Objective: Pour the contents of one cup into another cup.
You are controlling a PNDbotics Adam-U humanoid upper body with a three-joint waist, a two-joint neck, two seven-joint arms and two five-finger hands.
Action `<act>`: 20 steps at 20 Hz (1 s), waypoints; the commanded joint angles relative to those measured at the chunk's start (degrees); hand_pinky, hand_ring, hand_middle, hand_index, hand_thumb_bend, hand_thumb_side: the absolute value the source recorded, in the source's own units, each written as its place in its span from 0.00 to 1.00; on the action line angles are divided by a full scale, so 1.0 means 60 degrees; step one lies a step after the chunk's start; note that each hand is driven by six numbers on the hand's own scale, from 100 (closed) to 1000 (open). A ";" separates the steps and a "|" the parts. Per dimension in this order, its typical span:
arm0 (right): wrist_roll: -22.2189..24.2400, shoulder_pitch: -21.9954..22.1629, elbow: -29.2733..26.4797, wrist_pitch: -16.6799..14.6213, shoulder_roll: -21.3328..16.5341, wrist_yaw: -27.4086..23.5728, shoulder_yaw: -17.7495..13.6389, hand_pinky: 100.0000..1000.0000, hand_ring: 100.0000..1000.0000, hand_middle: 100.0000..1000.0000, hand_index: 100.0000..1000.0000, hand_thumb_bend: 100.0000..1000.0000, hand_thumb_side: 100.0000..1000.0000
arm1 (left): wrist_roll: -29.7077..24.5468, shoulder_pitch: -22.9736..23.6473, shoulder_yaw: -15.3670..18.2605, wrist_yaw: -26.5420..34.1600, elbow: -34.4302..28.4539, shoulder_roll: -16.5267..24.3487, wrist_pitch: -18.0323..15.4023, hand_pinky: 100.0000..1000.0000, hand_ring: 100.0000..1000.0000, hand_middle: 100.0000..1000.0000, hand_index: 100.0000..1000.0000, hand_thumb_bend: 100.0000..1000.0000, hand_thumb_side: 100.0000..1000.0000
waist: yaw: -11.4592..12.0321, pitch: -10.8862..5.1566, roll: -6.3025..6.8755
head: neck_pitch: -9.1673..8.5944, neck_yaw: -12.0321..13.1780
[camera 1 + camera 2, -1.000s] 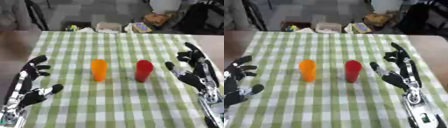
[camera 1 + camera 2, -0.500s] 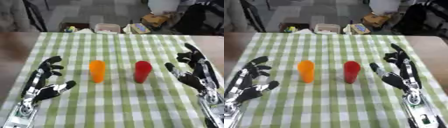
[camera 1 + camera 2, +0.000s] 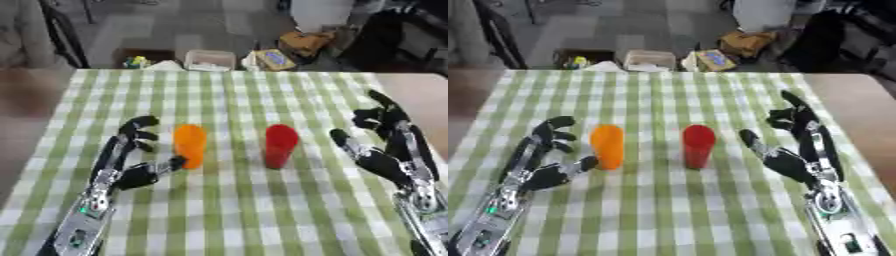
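Observation:
An orange cup (image 3: 189, 145) and a red cup (image 3: 280, 145) stand upright side by side on the green-checked tablecloth (image 3: 227, 210). My left hand (image 3: 125, 162) is open just left of the orange cup, fingers spread at its upper side and thumb reaching toward its base. Whether the thumb touches the cup is unclear. My right hand (image 3: 388, 152) is open to the right of the red cup, palm toward it, with a gap between them. What the cups contain cannot be seen.
Beyond the table's far edge on the floor lie a small white box (image 3: 210, 60), a yellow-blue packet (image 3: 273, 59) and other clutter. Bare wooden tabletop (image 3: 420, 95) shows to the right of the cloth.
My left hand has moved down and to the right, from the table's left edge to beside the orange cup. My right hand and both cups have stayed put.

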 commanded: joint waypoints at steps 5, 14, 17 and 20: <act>0.0066 -0.0166 -0.0085 -0.0019 -0.0081 -0.0086 0.0002 0.69 0.76 0.48 0.92 0.56 0.22 | 0.0305 -0.0593 0.0064 -0.0555 0.0796 -0.0275 -0.0227 0.54 0.64 0.80 0.79 0.77 0.32 | -0.0147 -0.0071 -0.0051 | -0.0132 0.0098; 0.0094 -0.0186 -0.0072 -0.0022 -0.0064 -0.0094 0.0022 0.69 0.76 0.48 0.92 0.56 0.23 | 0.0352 -0.0936 0.0122 -0.0901 0.1326 -0.0396 -0.0354 0.52 0.61 0.77 0.78 0.76 0.32 | -0.0286 -0.0031 -0.0040 | -0.0153 0.0133; 0.0108 -0.0199 -0.0067 -0.0024 -0.0059 -0.0094 0.0031 0.69 0.76 0.48 0.92 0.55 0.23 | 0.0389 -0.1015 0.0140 -0.0941 0.1454 -0.0425 -0.0370 0.51 0.60 0.75 0.78 0.75 0.32 | -0.0341 -0.0013 -0.0036 | -0.0169 0.0146; 0.0117 -0.0204 -0.0060 -0.0025 -0.0056 -0.0098 0.0037 0.69 0.76 0.47 0.92 0.55 0.23 | 0.0456 -0.1105 0.0145 -0.1013 0.1600 -0.0435 -0.0392 0.51 0.59 0.74 0.77 0.74 0.32 | -0.0390 0.0005 -0.0036 | -0.0191 0.0163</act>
